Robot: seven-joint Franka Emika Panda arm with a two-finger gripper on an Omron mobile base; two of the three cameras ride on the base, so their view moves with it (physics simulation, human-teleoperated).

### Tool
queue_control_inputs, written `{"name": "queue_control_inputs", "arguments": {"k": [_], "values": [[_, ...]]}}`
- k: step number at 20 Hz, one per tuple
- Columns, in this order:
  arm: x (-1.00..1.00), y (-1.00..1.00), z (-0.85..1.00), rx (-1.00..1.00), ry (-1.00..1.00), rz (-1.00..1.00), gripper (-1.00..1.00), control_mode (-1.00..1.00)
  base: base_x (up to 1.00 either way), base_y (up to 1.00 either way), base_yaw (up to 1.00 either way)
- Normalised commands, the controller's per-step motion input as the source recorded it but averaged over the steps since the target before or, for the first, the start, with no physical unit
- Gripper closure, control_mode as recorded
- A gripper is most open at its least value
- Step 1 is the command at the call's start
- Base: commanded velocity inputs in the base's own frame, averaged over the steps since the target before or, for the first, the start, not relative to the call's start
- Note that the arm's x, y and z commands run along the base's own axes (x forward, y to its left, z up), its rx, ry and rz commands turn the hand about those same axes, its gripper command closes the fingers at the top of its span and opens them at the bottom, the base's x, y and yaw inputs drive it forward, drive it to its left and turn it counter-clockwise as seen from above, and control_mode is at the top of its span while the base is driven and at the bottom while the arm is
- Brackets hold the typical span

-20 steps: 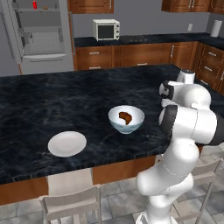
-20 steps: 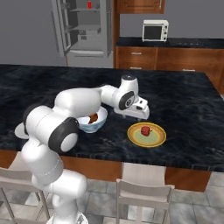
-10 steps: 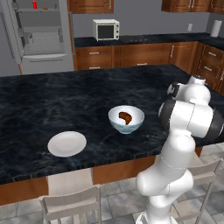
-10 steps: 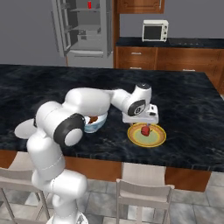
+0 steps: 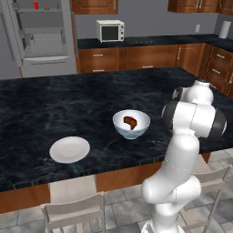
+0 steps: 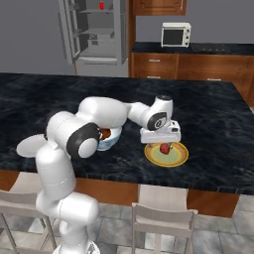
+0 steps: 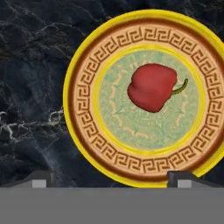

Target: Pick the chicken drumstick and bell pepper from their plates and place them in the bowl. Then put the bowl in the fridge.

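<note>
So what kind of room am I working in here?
A home-style kitchen, by the look of it: a dark stone island counter, a microwave on the back counter over wooden cabinets, and an open grey fridge in the corner.

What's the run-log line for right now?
drumstick: in bowl | bell pepper: on yellow plate | tool: open above pepper | fridge: open

Red bell pepper on yellow plate, drumstick in bowl
</note>
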Motion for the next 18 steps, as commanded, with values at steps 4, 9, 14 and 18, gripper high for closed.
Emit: {"name": "queue_control_inputs", "arguments": {"k": [4,9,14,18], "values": [[0.15,-0.02,-0.14,-0.03,0.05,0.00,-1.00,-1.00,0.00,0.00,0.00],[0.12,0.00,-0.18,0.00,0.00,-0.01,-1.00,-1.00,0.00,0.00,0.00],[0.18,-0.02,-0.22,0.00,0.00,-0.07,-1.00,-1.00,0.00,0.00,0.00],[0.28,-0.10,-0.12,-0.02,0.00,-0.09,-1.00,-1.00,0.00,0.00,0.00]]}}
